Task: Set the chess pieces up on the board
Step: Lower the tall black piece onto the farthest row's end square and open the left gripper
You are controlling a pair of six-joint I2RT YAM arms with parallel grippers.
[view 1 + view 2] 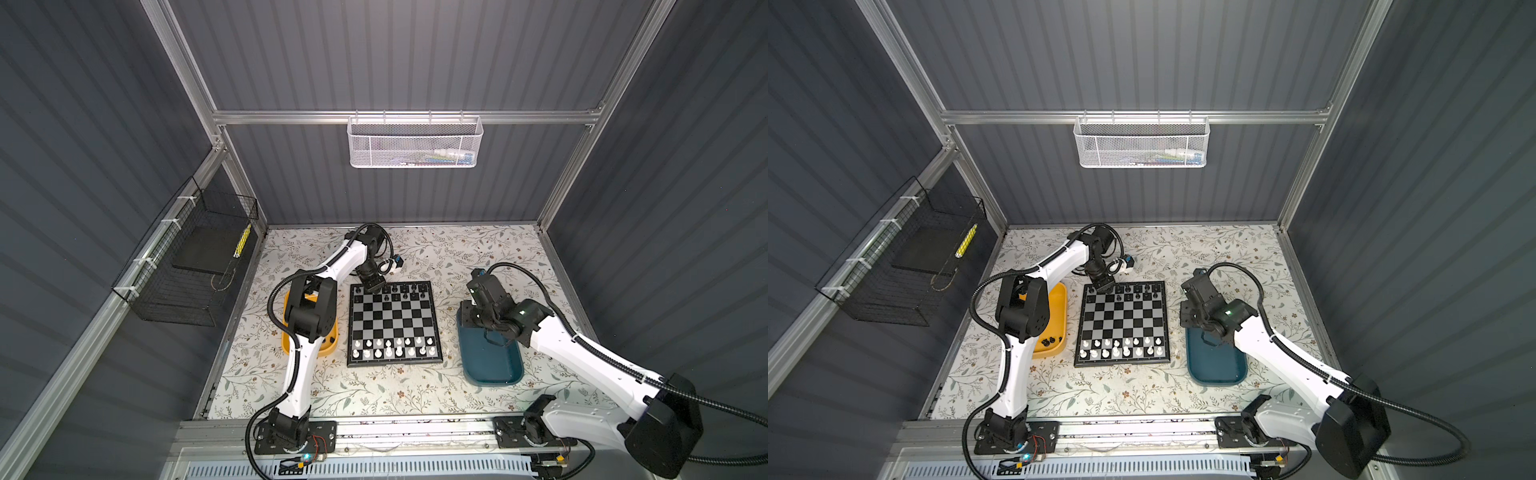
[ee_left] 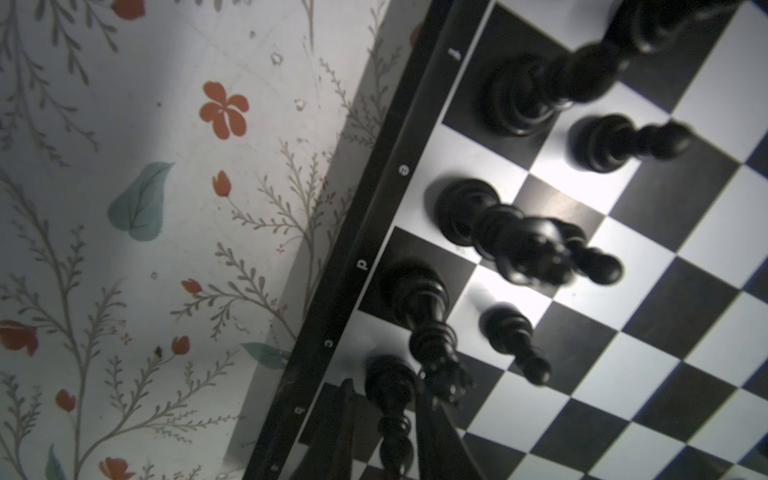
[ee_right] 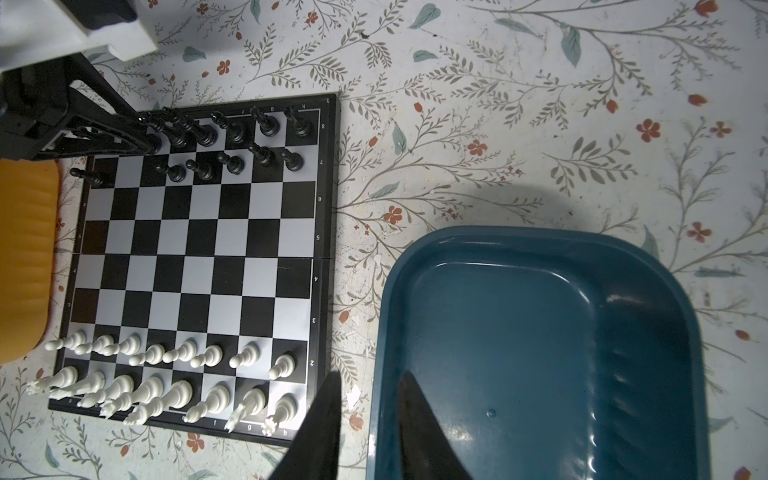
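The board (image 1: 394, 365) lies in the middle of the table in both top views. White chess pieces (image 1: 392, 347) fill its two near rows, and several black ones (image 1: 405, 291) stand on the two far rows. My left gripper (image 1: 376, 289) is down at the far row's left end. In the left wrist view my left gripper (image 2: 384, 382) straddles an upright black piece (image 2: 390, 395) on the c square, open, with a sliver of gap beside one finger. My right gripper (image 3: 370, 376) hovers open and empty over the teal tray's (image 3: 540, 332) rim.
The yellow tray (image 1: 1054, 328) to the left of the board holds a few black pieces (image 1: 1047, 341) and is partly hidden by the left arm. A white mesh basket (image 1: 415, 141) hangs on the back wall, and a black wire basket (image 1: 187, 266) on the left wall.
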